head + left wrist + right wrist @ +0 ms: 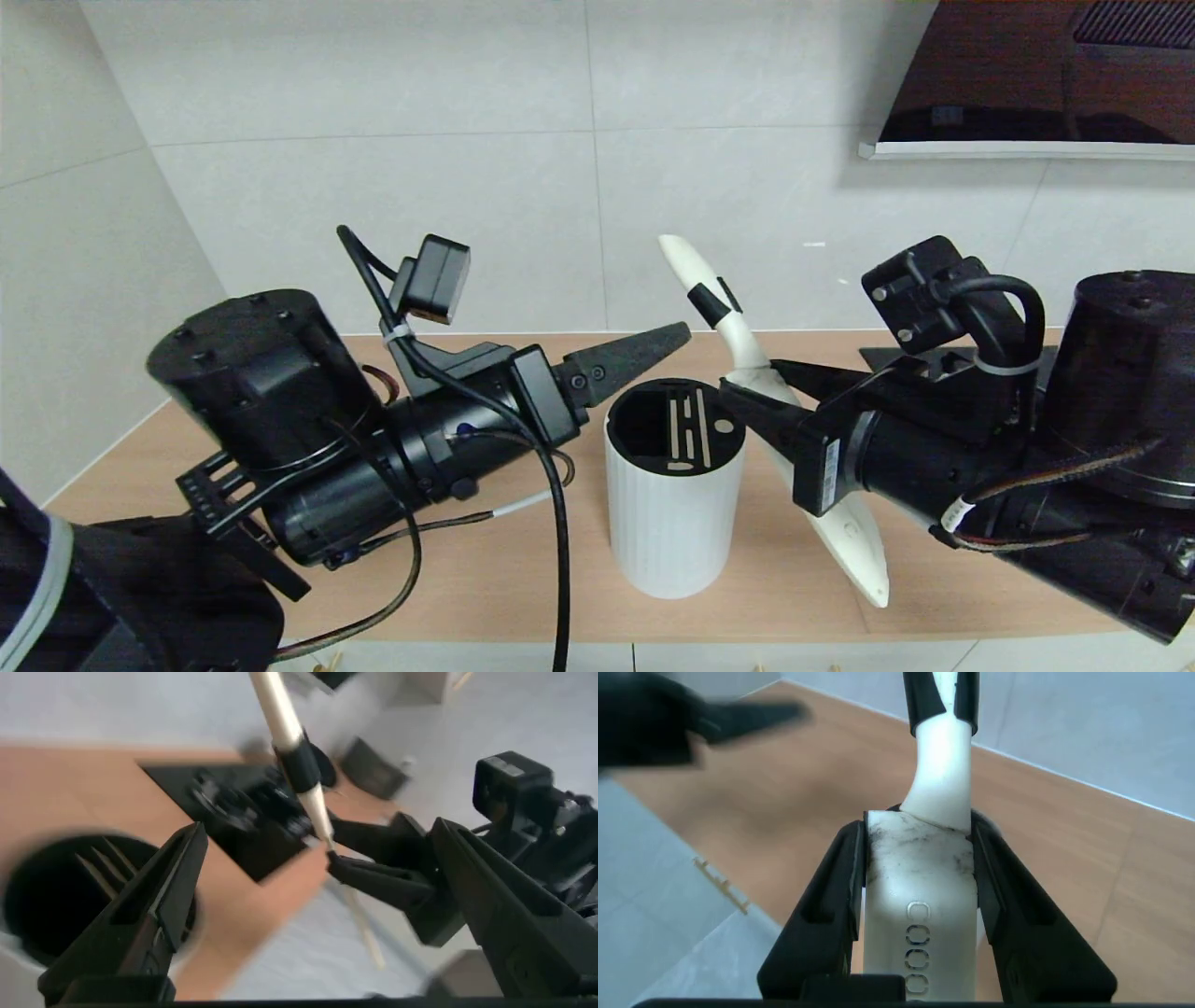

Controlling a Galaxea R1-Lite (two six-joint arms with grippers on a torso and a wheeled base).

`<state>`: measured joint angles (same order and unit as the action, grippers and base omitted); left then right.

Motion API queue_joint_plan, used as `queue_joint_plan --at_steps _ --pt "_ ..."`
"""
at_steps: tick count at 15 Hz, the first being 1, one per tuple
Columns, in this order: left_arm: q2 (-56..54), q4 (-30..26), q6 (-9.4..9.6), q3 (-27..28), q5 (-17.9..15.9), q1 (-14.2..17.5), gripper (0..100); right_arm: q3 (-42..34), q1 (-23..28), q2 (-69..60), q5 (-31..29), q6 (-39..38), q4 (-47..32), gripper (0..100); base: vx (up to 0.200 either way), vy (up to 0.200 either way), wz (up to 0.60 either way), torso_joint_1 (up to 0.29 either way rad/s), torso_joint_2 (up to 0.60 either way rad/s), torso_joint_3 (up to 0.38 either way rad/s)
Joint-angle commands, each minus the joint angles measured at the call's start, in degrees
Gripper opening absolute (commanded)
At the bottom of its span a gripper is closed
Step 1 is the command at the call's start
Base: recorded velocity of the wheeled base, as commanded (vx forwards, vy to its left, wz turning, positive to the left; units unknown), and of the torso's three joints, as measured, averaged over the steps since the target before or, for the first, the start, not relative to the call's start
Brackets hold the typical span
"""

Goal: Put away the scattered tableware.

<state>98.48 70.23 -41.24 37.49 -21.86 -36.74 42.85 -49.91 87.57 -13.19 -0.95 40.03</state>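
The wood counter carries a white holder in the middle. Just right of it, my right gripper clamps a white spatula by its blade, with the handle tilted up and to the left. My left gripper hangs wide open at the holder's left rim. The holder is empty.

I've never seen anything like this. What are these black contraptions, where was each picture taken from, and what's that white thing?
This is a two-armed robot tidying a kitchen. The wide picture comes from a camera on its head; the other two come from cameras on its wrists. Each arm ends in a two-fingered gripper. The right gripper is clamped on a white kitchen utensil, held in the air. The left gripper is open and empty. Between them, on the wooden counter, stands an empty white holder.
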Motion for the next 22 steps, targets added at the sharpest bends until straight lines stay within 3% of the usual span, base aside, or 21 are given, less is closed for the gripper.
queue_joint_plan --at_steps 1,4,5,21,22 --pt "2.0 0.0 -0.51 0.2 0.0 -0.5 100 -0.7 -0.5 -0.2 0.1 0.2 0.1 0 0.0 0.0 0.0 0.0 0.0 0.0" --pt "2.2 0.0 -3.67 1.6 1.7 -1.4 100 -1.5 -3.8 -0.2 0.1 0.2 0.1 0 0.0 0.0 0.0 0.0 0.0 0.0" --pt "2.5 0.0 -3.85 2.2 2.4 -1.8 100 -1.7 -4.5 -0.1 0.1 0.2 0.1 0 0.0 0.0 0.0 0.0 0.0 0.0" --pt "4.2 0.0 -4.02 2.5 4.2 -3.7 100 -2.6 -6.4 1.8 0.1 0.2 1.5 0 0.0 0.0 0.0 0.0 0.0 0.0" --pt "4.2 0.0 -4.02 2.6 4.4 -3.6 0 -2.6 -6.4 1.8 0.1 0.2 1.5 0 0.0 0.0 0.0 0.0 0.0 0.0"
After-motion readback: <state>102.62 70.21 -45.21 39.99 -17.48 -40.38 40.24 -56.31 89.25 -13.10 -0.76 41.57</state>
